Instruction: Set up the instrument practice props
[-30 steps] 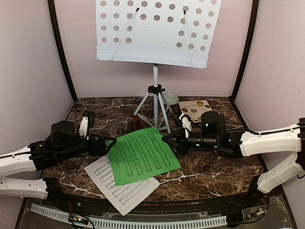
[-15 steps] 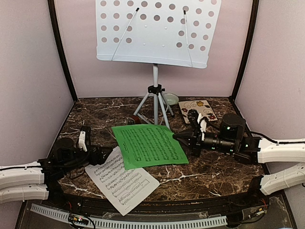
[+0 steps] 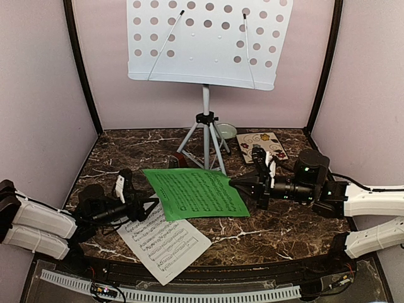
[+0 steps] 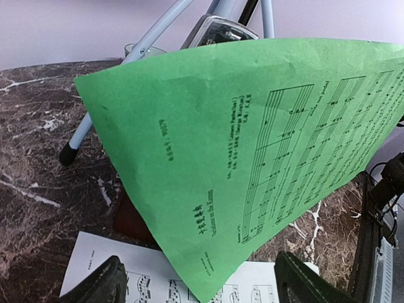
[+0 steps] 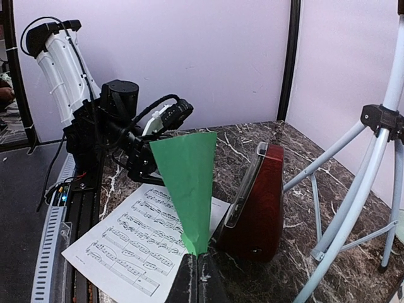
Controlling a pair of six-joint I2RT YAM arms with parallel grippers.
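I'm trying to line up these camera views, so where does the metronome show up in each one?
Top external: metronome just beyond the green sheet, by the tripod legs.
Left wrist: its clear top peeks over the sheet, top centre.
Right wrist: centre-right, dark red side showing.
Shared landmark: the white music sheet.

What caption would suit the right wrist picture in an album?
The right claw pinches a green music sheet, seen edge-on, beside the red-brown metronome; a white sheet lies on the marble table.

Pale-green bowl beside flower-patterned tile, far side of dark marble table.
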